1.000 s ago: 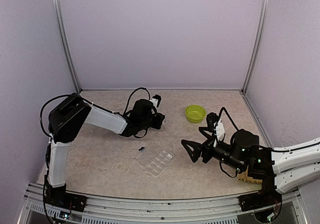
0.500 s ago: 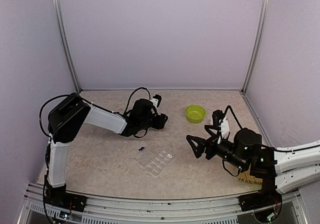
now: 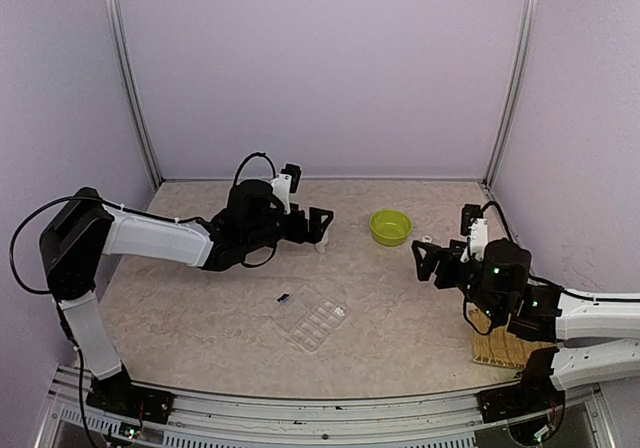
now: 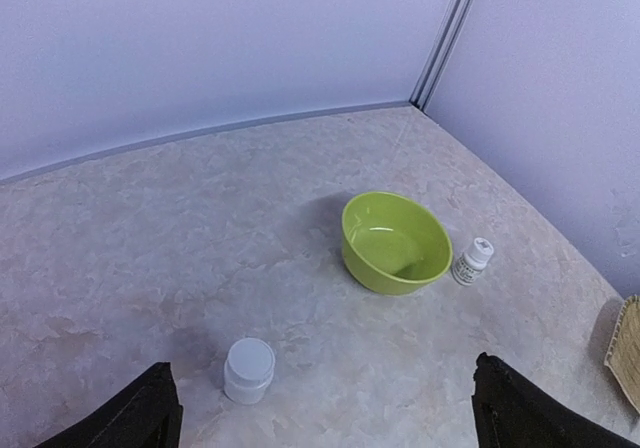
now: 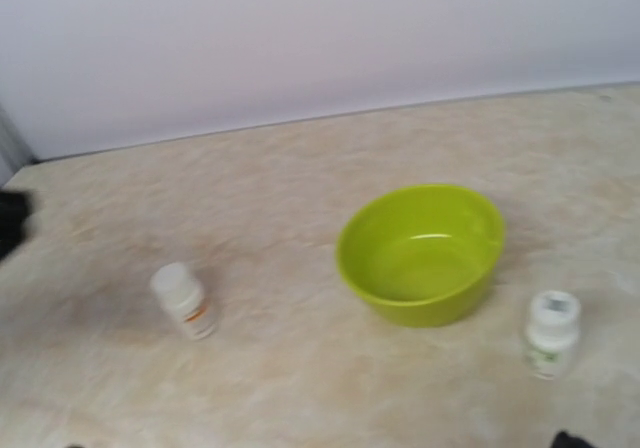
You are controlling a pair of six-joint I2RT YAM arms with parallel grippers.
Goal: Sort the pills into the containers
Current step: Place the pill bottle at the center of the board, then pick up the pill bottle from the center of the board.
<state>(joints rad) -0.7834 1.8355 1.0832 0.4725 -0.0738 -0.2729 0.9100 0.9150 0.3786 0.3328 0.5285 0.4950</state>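
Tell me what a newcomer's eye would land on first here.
The lime-green bowl stands out toward the far right of the table, flanked by the left white bottle and the right white bottle. Nearer the arms, the clear pill box lies flat mid-table, with a dark speck just off its left corner.

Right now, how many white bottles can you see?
2. Left bottle stands before the left claw; right bottle stands just right of the bowl. None looks hidden.
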